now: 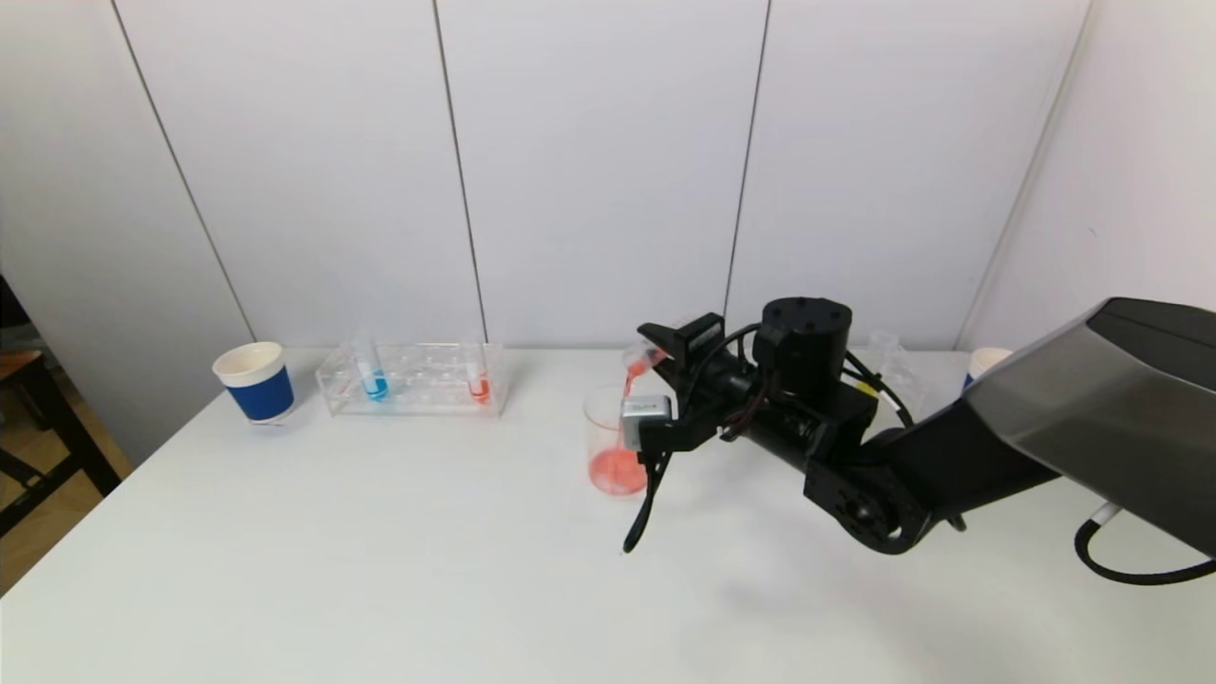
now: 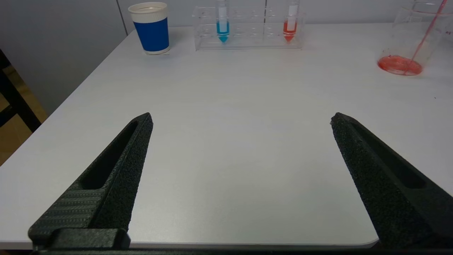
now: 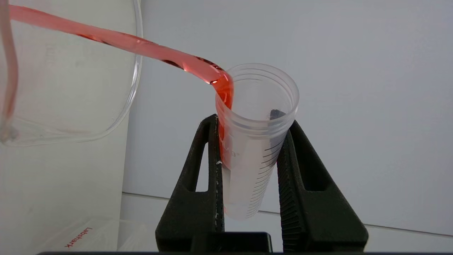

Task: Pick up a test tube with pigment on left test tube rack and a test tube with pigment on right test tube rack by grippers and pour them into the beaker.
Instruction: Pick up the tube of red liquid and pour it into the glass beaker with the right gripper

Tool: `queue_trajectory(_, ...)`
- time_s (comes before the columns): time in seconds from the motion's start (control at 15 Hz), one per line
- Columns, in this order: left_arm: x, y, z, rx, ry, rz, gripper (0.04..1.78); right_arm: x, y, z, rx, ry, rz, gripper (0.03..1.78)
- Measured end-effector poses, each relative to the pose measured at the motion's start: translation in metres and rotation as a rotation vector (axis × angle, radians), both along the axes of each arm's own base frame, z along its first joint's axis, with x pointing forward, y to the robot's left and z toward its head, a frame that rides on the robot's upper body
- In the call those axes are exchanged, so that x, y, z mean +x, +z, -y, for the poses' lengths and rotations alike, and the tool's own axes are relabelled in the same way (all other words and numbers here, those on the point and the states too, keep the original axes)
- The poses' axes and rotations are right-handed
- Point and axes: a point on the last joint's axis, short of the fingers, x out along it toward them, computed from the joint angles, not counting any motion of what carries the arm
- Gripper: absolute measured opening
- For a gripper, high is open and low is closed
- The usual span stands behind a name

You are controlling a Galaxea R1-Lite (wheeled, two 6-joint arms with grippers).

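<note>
My right gripper (image 3: 253, 120) is shut on a clear graduated test tube (image 3: 247, 159), tipped mouth-down over the glass beaker (image 1: 608, 427). A thin red stream (image 3: 141, 44) runs from the tube's lip into the beaker, where red liquid (image 1: 617, 470) pools at the bottom. The left test tube rack (image 1: 413, 380) holds a blue-filled tube (image 1: 373, 375) and a red-filled tube (image 1: 479, 380). The right rack (image 1: 893, 366) is mostly hidden behind my right arm. My left gripper (image 2: 240, 118) hangs open and empty over the table's front edge, out of the head view.
A blue and white paper cup (image 1: 255, 382) stands left of the left rack. Another cup (image 1: 983, 361) peeks out at the far right behind my arm. A black cable (image 1: 646, 503) dangles from the right wrist beside the beaker.
</note>
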Motion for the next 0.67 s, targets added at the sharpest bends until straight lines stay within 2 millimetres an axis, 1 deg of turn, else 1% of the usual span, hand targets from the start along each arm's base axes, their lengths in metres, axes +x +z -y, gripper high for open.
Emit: queue_trajectory(0.67, 0.0, 0.0, 0.0, 0.0, 0.0, 0.0, 1.76, 0.0023, -0.001, 0.0023, -0.078, -0.031, 0.05, 0.49)
